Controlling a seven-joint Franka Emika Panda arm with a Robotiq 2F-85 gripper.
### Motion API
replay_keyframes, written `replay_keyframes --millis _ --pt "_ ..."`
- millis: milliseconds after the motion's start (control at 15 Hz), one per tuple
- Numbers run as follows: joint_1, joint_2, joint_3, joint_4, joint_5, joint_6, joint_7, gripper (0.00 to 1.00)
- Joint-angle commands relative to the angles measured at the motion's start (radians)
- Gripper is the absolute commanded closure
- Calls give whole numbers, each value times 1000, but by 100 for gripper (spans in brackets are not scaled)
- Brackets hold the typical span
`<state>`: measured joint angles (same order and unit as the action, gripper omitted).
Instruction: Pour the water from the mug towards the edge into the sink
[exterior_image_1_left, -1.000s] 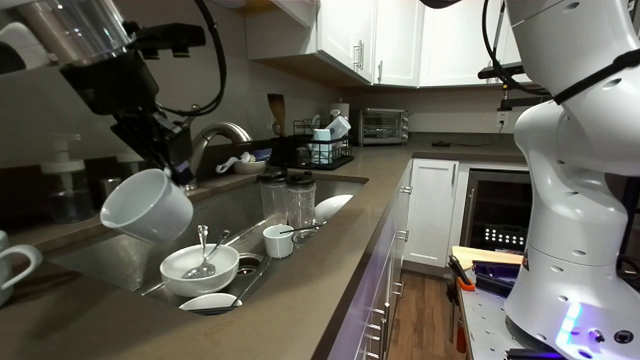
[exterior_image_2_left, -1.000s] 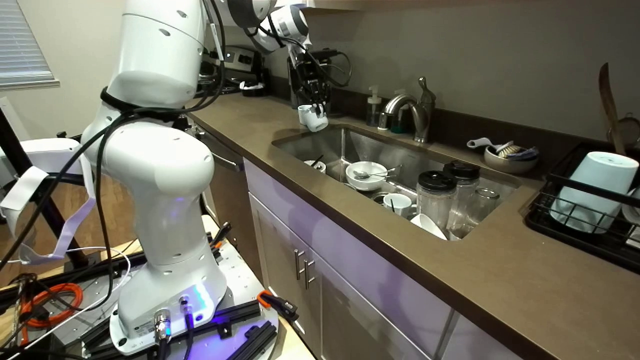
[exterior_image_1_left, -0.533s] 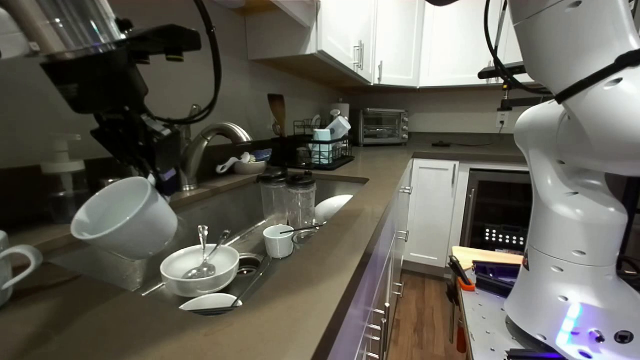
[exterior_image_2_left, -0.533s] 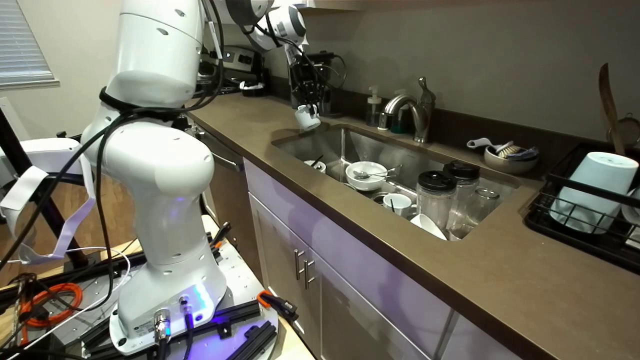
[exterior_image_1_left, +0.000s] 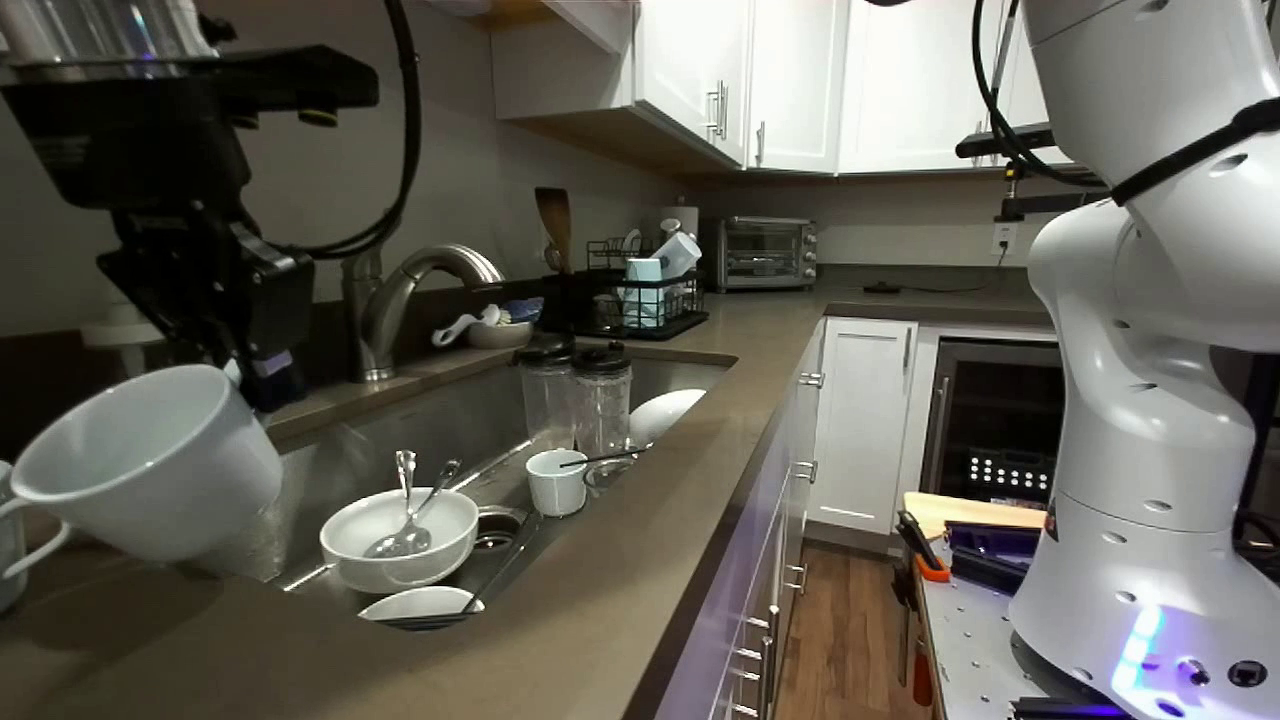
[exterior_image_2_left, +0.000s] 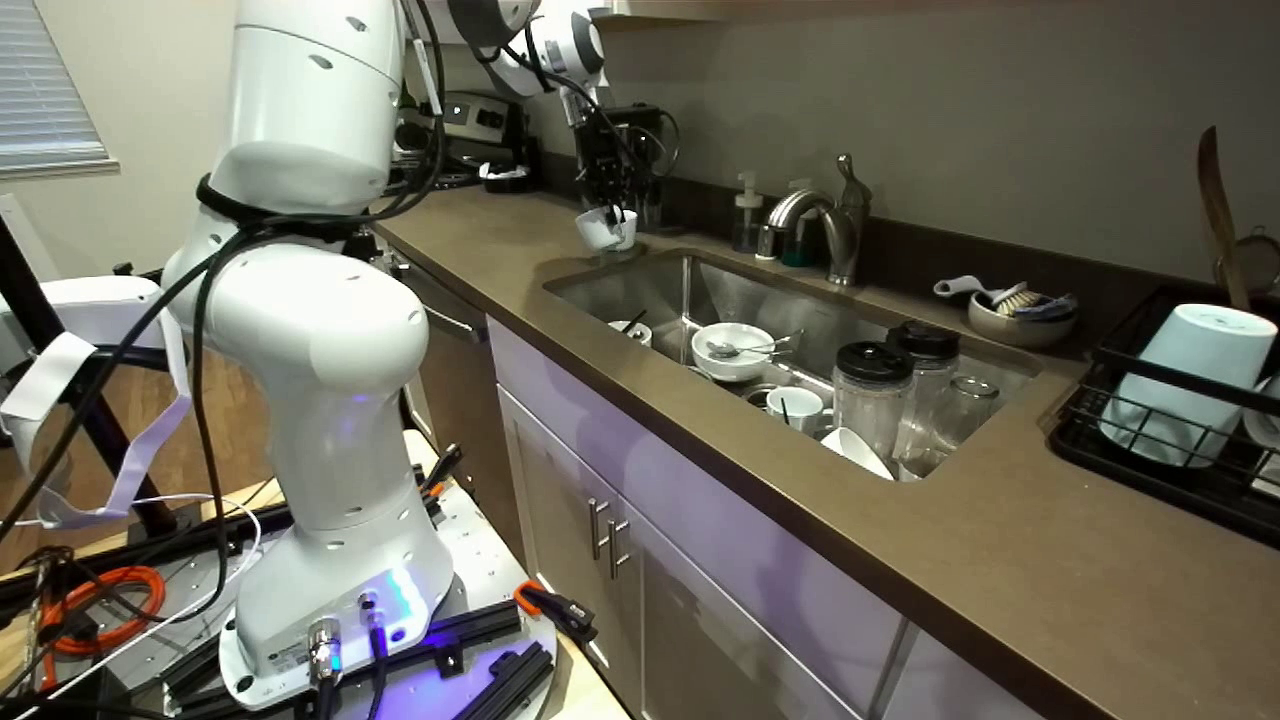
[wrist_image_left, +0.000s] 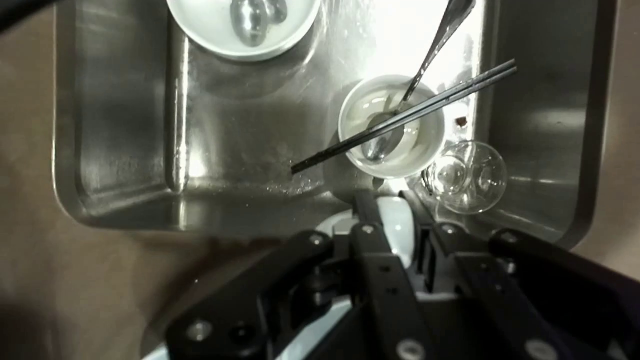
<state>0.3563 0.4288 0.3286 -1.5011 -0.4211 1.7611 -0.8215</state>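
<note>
A white mug (exterior_image_1_left: 150, 470) is held in the air, tilted, its mouth facing up and to the left. It also shows in an exterior view (exterior_image_2_left: 596, 230) near the far end of the sink. My gripper (exterior_image_1_left: 255, 385) is shut on its handle. In the wrist view the handle (wrist_image_left: 397, 225) sits between the fingertips (wrist_image_left: 390, 202); the mug's body is mostly hidden below. No water can be made out in the mug. The metal sink (wrist_image_left: 250, 120) lies below, its edge passing under the gripper. A second white mug (exterior_image_1_left: 10, 580) stands on the counter behind the held one.
In the sink are a white bowl with spoons (exterior_image_1_left: 400, 545), a cup with chopsticks across it (wrist_image_left: 390, 165), a small white mug (exterior_image_1_left: 557, 485) and lidded clear jars (exterior_image_1_left: 600, 410). The faucet (exterior_image_1_left: 375, 310) and soap bottles (exterior_image_2_left: 747, 215) stand along the back. A dish rack (exterior_image_2_left: 1150, 400) stands beyond.
The gripper and held mug have moved left in both exterior views, away from the faucet and towards the standing mug. The mug has turned from well over on its side towards more upright.
</note>
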Motion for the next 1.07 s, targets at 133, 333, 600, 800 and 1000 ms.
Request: replay_keyframes --millis 133,333,600,800,1000 --pt "-16 2 15 -40 89 148 -107 94" --pt "-21 18 22 -45 150 190 -149 94" --pt "-26 33 36 -48 246 236 -194 94" --pt "-18 42 46 -51 301 240 -216 94" --pt "-6 47 55 -54 320 231 -213 94"
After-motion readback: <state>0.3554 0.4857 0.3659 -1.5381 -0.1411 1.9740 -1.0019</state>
